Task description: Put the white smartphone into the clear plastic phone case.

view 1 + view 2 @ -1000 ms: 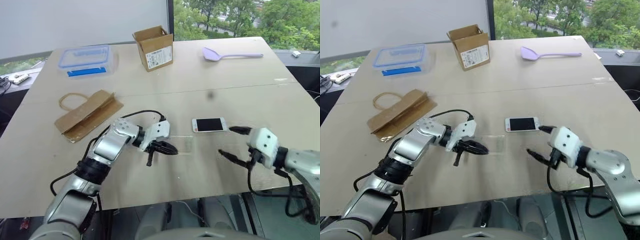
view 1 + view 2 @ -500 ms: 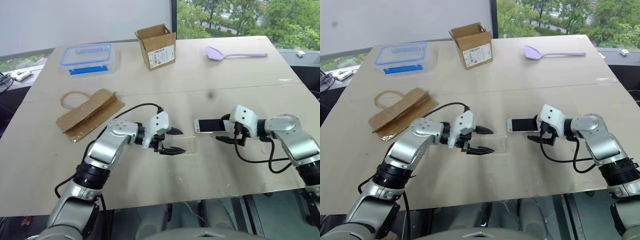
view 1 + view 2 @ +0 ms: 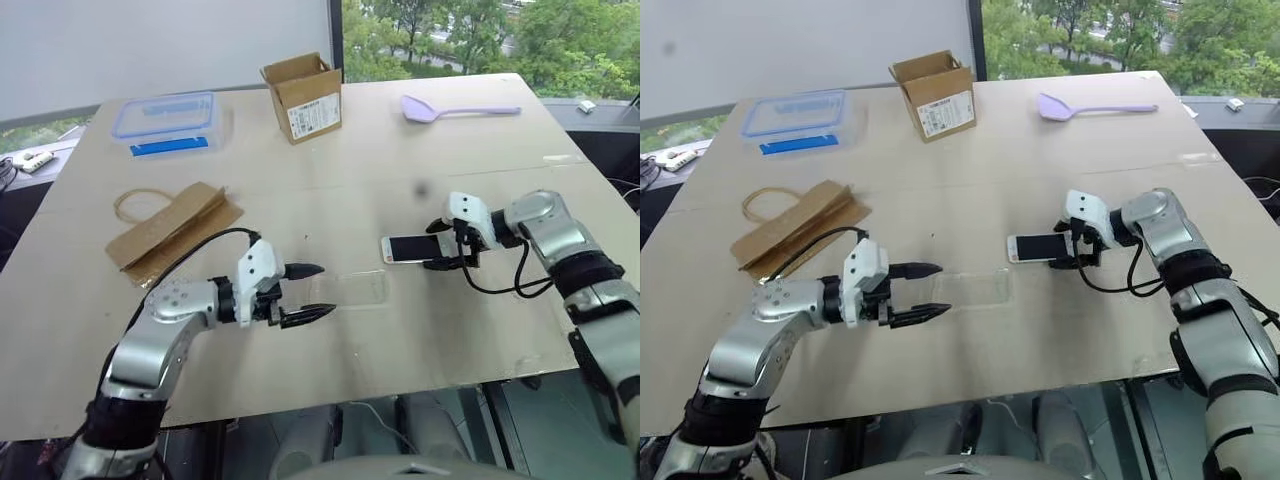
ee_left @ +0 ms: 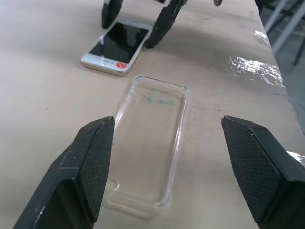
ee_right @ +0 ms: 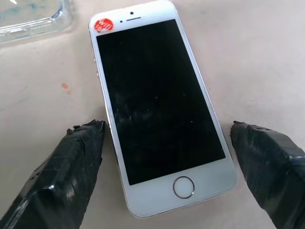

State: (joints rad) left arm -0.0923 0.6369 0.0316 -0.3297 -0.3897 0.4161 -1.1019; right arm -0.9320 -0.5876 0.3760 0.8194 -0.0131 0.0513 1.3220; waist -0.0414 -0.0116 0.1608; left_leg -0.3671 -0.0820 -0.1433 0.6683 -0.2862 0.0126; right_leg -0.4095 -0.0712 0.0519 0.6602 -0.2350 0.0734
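My black fingers (image 5: 71, 171) flank the white smartphone (image 5: 157, 109) with its black screen and red round sticker (image 5: 103, 25)

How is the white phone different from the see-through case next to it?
The white smartphone is solid, with a black screen, a round button and a red sticker; the clear plastic phone case is see-through and empty, so the table shows through. The open right hand straddles the smartphone's end, while the open left hand faces the case without touching it. Both lie flat and have about the same rectangular shape.

Right end effector (image 3: 1068, 252) straddles white smartphone (image 3: 1038, 247) (fingers spread).
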